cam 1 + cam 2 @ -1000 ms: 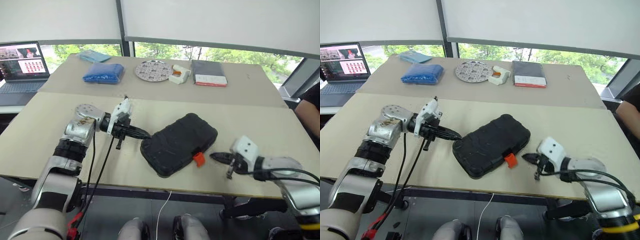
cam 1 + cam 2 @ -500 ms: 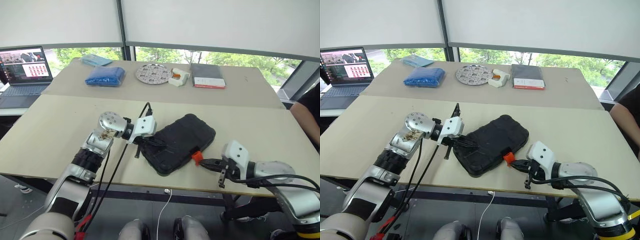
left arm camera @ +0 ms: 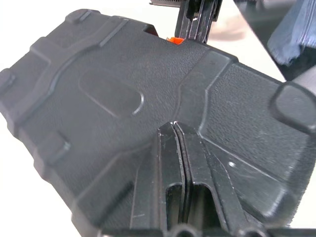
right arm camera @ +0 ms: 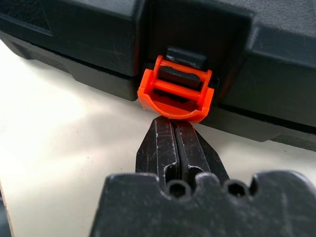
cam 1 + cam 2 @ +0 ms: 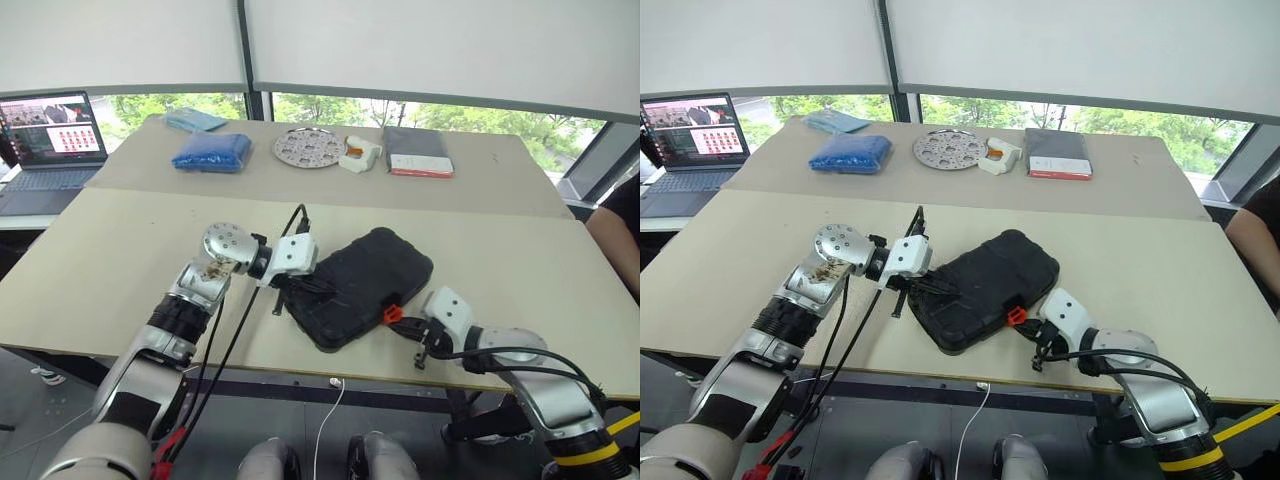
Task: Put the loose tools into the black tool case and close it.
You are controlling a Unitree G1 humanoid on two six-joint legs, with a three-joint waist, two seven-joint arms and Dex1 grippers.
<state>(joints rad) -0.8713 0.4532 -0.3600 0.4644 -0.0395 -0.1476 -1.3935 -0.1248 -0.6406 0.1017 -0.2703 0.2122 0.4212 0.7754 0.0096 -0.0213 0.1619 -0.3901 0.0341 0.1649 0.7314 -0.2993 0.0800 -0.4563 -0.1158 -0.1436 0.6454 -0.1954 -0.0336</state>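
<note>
You are looking at a tool case (image 5: pixel 365 285) of matt black plastic with a fine pebbled grain over its moulded lid, and its latch (image 4: pixel 175 89) is smooth, slightly glossy orange plastic. The fingers (image 4: pixel 174 148) of the right pincer (image 4: pixel 174 126) are hard black plastic, scuffed with pale scratches; those of the left pincer (image 3: pixel 175 129) look the same. The surface (image 5: pixel 110 250) is a smooth, matt beige laminate. The left arm's wrist joint (image 5: pixel 225 243) shows brushed, silvery metal.
</note>
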